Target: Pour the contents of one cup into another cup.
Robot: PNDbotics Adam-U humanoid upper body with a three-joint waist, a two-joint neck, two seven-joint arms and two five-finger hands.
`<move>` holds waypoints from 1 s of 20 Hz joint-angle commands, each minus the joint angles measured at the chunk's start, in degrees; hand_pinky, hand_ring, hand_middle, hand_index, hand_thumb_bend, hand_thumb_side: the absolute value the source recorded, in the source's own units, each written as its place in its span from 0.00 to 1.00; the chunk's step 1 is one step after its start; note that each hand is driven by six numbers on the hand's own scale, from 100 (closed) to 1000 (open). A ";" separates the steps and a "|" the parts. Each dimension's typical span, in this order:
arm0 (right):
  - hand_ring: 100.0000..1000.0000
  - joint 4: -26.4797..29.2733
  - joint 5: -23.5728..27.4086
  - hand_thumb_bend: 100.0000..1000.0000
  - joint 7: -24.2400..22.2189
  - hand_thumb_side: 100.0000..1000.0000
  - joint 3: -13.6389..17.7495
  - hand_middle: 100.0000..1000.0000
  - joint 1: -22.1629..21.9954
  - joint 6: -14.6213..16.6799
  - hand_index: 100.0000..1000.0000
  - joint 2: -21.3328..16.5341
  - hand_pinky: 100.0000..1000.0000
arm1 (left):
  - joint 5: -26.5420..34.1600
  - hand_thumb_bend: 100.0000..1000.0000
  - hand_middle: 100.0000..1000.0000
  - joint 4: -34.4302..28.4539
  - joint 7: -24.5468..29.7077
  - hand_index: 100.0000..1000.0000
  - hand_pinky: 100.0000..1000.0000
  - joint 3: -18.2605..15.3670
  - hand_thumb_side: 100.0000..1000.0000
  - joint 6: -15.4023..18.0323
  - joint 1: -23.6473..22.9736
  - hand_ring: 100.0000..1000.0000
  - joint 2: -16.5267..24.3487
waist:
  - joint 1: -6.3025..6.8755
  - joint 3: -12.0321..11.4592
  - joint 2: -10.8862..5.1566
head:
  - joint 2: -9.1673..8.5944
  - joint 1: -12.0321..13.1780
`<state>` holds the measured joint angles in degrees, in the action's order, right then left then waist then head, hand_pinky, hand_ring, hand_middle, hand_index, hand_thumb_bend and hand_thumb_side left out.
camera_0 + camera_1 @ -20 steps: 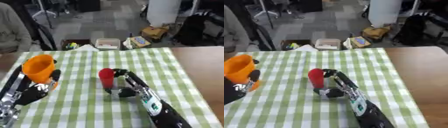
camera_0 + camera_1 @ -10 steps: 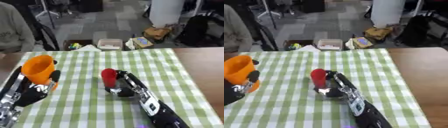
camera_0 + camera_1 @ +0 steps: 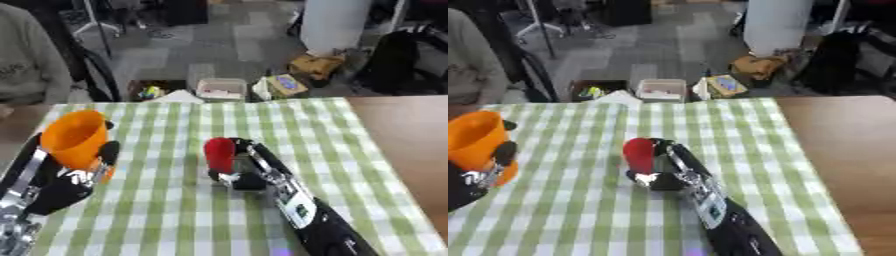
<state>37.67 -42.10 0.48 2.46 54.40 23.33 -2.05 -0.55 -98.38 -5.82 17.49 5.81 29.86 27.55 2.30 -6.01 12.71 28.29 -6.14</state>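
Two cups held, well apart, the orange one raised above the checked cloth

Right hand point(image 3: 241, 172) wraps the upright red cup point(image 3: 220, 154) at centre; left hand point(image 3: 66, 185) clasps the upright orange cup point(image 3: 74, 138), off to its left

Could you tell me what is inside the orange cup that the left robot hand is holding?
The orange cup is tilted with its mouth toward the camera, and only orange inner wall shows. Its bottom is not visible, so contents cannot be confirmed. The left robot hand wraps its lower part.
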 commanded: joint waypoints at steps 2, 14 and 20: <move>0.72 -0.03 -1.59 0.47 0.51 0.49 0.19 0.56 1.66 -0.09 0.89 0.55 0.87 | 0.21 0.00 0.36 -1.15 0.38 0.66 0.41 -0.12 0.45 -0.03 1.25 0.34 0.47 | -0.08 -0.32 -0.87 | -0.47 -0.11; 0.60 -0.56 -5.53 0.26 1.90 0.38 0.26 0.30 2.35 0.11 0.77 2.31 0.84 | 0.36 0.00 0.36 -1.09 0.58 0.66 0.41 0.13 0.46 -0.24 1.53 0.35 0.29 | -0.59 -1.27 -0.75 | -0.63 -0.33; 0.49 -0.92 -5.41 0.00 3.40 0.05 0.30 0.09 2.14 -0.17 0.58 2.41 0.80 | 0.47 0.00 0.36 -1.06 0.53 0.66 0.41 0.14 0.46 -0.32 1.54 0.35 0.31 | -0.61 -1.27 -0.74 | -0.71 -0.28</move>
<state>36.65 -47.26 3.46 2.51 55.58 23.34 0.40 -0.27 -98.40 -5.30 17.86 5.55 30.29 27.09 1.60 -7.16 12.79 28.13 -6.38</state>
